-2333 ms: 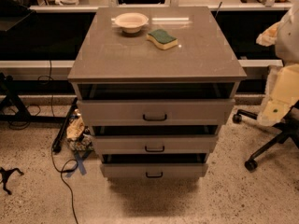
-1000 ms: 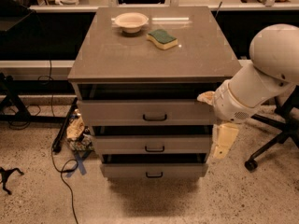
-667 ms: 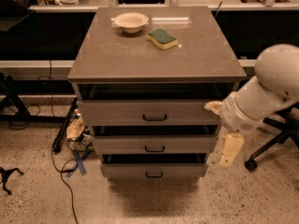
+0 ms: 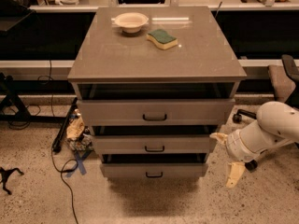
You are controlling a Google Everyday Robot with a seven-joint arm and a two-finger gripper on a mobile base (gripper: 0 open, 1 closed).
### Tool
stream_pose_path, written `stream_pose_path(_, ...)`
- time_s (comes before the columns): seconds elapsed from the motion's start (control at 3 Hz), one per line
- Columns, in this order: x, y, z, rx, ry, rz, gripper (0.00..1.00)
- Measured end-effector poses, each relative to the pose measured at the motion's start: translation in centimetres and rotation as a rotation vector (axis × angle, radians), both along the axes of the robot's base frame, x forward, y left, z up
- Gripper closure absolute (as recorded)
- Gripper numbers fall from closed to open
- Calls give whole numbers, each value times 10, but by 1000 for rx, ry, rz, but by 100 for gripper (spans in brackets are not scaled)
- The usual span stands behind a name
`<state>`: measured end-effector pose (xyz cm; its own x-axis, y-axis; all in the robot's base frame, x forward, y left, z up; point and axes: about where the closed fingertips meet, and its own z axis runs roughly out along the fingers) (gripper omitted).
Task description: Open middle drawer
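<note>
The grey cabinet has three drawers. The middle drawer shows a flat grey front with a small black bar handle and a dark gap above it; its tray is not visible. My gripper is low at the cabinet's right side, beside the right end of the middle and bottom drawers, not touching them. Its cream fingers are spread apart and hold nothing. The white arm comes in from the right.
A cream bowl and a green-and-yellow sponge lie on the cabinet top. The top drawer and bottom drawer have the same handles. Cables and clutter lie on the floor left. An office chair base stands right.
The arm swung in from the right edge to the cabinet's right front corner, then sank lower and a little rightward. The drawers have not moved.
</note>
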<state>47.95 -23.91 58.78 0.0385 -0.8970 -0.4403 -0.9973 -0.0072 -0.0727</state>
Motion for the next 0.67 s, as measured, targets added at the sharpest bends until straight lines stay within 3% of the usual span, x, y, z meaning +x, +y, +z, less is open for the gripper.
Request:
stream_pose_path(0.33,0,0,0,0,0,0,0)
stream_pose_path(0.67,5,6,-40,-11,16,10,0)
